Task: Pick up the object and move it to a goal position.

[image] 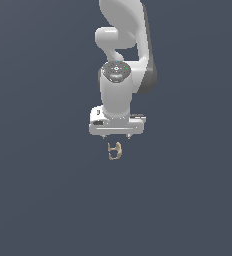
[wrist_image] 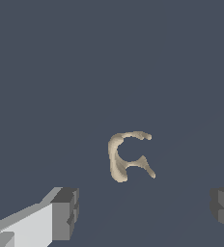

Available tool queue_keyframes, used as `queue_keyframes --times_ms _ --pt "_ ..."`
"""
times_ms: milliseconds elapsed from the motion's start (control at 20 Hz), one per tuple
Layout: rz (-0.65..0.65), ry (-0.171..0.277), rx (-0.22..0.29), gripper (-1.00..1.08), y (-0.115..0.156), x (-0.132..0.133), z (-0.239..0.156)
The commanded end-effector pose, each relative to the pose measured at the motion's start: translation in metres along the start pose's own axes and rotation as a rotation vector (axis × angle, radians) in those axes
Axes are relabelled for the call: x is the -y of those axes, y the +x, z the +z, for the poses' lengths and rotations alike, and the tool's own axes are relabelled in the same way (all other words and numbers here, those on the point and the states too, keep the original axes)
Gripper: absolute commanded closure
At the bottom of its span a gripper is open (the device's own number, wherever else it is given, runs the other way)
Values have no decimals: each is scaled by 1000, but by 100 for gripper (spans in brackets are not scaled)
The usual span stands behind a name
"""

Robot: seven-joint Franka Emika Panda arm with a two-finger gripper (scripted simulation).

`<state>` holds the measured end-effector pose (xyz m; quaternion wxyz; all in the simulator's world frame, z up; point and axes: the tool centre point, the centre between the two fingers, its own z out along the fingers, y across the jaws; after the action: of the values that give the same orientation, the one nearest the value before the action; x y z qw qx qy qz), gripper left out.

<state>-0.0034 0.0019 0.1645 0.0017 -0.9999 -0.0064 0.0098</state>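
The object [image: 115, 150] is a tiny tan looped piece shaped like a letter B. It lies on the flat dark grey surface just below the white gripper [image: 116, 136] in the exterior view. In the wrist view the object [wrist_image: 125, 157] lies between and beyond the two fingertips [wrist_image: 65, 212], which stand wide apart. The gripper [wrist_image: 145, 210] is open and empty and does not touch the object. The fingers are mostly hidden under the hand in the exterior view.
The white arm [image: 122, 55] rises from the exterior view's top above the gripper. The plain dark grey surface [image: 43, 190] fills the remainder of both views.
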Motion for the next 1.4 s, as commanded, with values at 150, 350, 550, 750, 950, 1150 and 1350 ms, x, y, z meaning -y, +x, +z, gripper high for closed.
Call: queue_keyframes --times_ms 150,350,550,750,950,1150,1350 --pt "-3 3 -1 -92 1 0 0" --pt "-13 14 -6 -92 3 0 -4" --pt "-15 22 -8 -92 4 1 -9" --pt "-16 20 -8 -92 4 0 -7" --pt "-28 16 -10 -92 4 -1 4" --pt "-49 9 -13 -92 3 -3 25" --pt "-77 1 -16 -92 1 -6 51"
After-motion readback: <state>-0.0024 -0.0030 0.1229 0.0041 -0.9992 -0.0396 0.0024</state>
